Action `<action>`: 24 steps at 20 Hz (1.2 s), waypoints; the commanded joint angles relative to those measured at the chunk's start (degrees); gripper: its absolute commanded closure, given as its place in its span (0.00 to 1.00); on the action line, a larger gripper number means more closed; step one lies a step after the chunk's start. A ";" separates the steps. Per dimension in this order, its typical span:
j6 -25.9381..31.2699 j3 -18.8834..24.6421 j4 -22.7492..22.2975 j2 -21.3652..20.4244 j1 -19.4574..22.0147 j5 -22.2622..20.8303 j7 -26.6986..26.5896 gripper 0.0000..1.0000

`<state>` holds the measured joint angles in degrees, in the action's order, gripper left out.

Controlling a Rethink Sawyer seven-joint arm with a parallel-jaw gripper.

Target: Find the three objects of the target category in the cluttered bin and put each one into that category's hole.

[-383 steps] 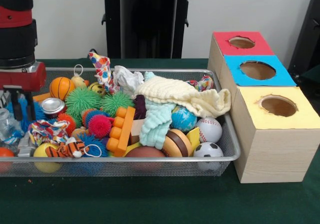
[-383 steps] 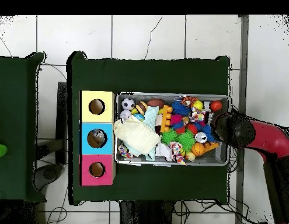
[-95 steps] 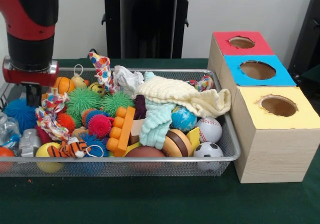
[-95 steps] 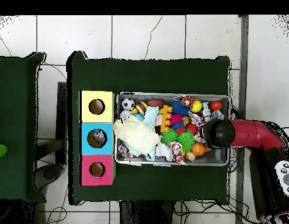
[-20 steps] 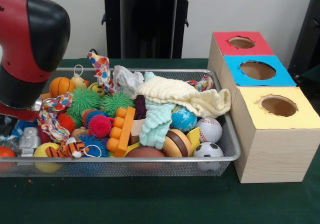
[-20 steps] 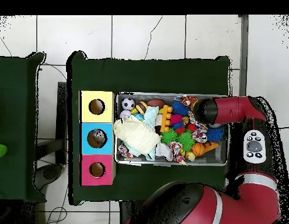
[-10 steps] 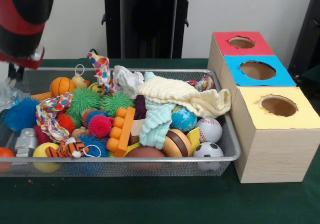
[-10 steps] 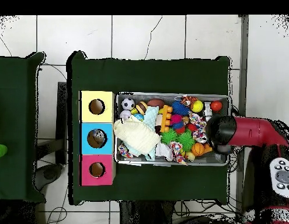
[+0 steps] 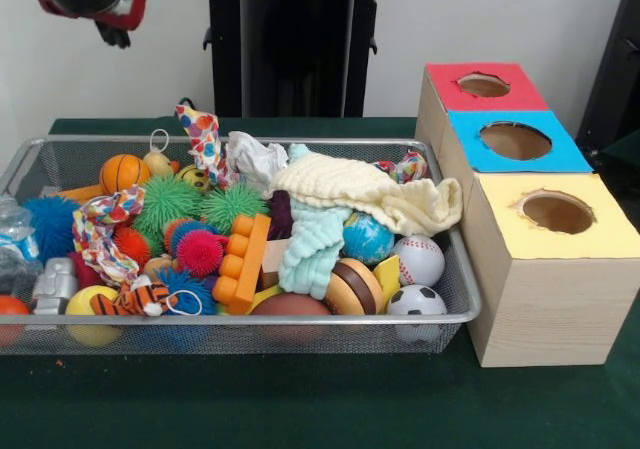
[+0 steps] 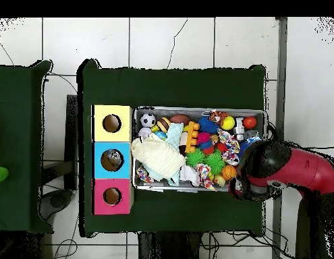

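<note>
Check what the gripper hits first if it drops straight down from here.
Probably the corner of the silver wire-mesh bin, beside the small orange basketball. The gripper hangs high above that end, and the overhead view puts the arm over that corner, though depth is unclear.

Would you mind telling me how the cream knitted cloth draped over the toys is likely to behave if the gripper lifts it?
The cream cloth lies folded and sagging over the toys, so it is probably floppy and light. It overhangs the globe ball, so lifting may drag or nudge neighbours. It should not roll.
</note>
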<state>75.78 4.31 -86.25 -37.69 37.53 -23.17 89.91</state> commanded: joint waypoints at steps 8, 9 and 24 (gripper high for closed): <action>-36.84 25.58 -7.09 -3.51 14.84 2.45 -18.30 0.00; -38.18 26.11 -6.43 -3.01 15.33 1.68 -18.82 0.00; -36.40 29.76 -0.07 7.58 18.25 -3.75 -15.53 0.00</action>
<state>31.80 28.92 -86.27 -36.72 57.03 -23.63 88.97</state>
